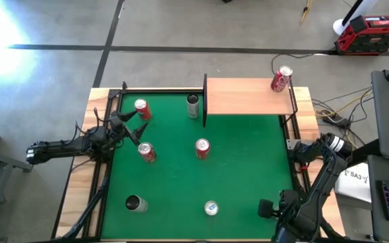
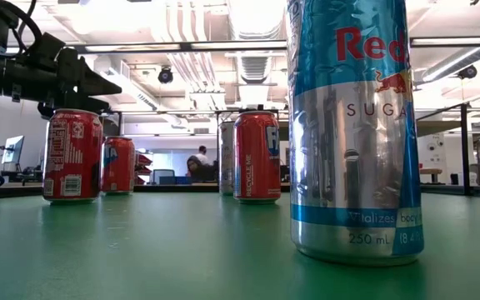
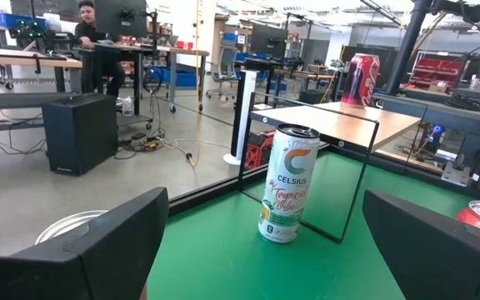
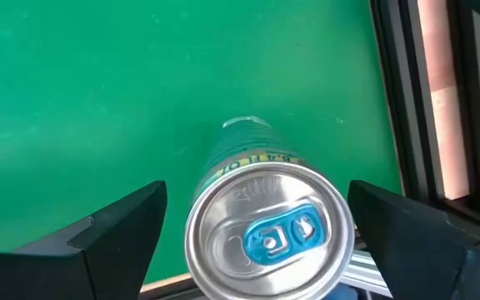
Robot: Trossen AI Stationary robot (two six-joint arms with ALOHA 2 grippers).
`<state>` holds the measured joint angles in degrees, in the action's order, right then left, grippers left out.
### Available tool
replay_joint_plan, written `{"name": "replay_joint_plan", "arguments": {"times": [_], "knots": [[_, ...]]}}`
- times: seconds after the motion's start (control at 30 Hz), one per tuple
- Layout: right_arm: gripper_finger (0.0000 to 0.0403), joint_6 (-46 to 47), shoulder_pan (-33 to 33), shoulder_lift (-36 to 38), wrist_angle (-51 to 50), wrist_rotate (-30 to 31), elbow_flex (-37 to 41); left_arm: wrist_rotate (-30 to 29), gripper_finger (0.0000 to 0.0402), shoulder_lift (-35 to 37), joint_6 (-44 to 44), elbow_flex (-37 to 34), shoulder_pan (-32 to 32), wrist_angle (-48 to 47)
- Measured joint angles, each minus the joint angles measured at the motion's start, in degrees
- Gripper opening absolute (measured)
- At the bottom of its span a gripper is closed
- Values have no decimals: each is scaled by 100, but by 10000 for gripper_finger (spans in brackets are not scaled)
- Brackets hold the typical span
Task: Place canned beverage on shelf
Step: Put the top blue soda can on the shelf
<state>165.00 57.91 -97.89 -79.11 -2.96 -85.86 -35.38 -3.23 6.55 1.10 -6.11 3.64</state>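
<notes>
Green mat (image 1: 248, 182): covers the desk inside a pale wooden border; all but one of the cans stand on it.
Shelf (image 1: 245, 96): light-wood board with black side rails, at the desk's far edge toward the right corner.
Left gripper (image 1: 135, 128): near the left edge, between two red cans — jaws spread wide, nothing between them.
Right gripper (image 4: 252, 229): by the desk's near right corner, hanging over an upright can; jaws spread, not touching it.
Red can on the shelf (image 1: 281, 79): at the shelf's right end, upright.
Celsius can (image 3: 288, 195): upright on the mat, just beside the shelf's left rail.
Red cans (image 1: 142, 109): three on the mat — two near the left edge, one mid-mat.
Silver-topped can (image 1: 211, 208): upright by the near edge.
Dark-topped can (image 1: 135, 203): toward the near left corner.
</notes>
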Motion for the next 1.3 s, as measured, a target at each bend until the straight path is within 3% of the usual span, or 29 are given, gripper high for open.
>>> {"name": "replay_joint_plan", "arguments": {"times": [0.33,0.5,0.67,0.9,1.17,1.3], "knots": [[343,482,-2,-28,-23,-2,44,0,386,0,0,1,1,0],[298,554,-2,-54,52,-1,54,-2,386,-2,0,2,1,0],[226,545,-2,-82,142,0,76,-1,386,-1,0,0,2,0],[226,538,-77,-36,32,259,85,0,386,0,0,2,2,1],[226,-499,-1061,304,-887,338,94,-1,386,0,-1,1,0,0],[226,-1459,-1810,562,-1113,851,94,0,386,-1,0,0,1,3]]}}
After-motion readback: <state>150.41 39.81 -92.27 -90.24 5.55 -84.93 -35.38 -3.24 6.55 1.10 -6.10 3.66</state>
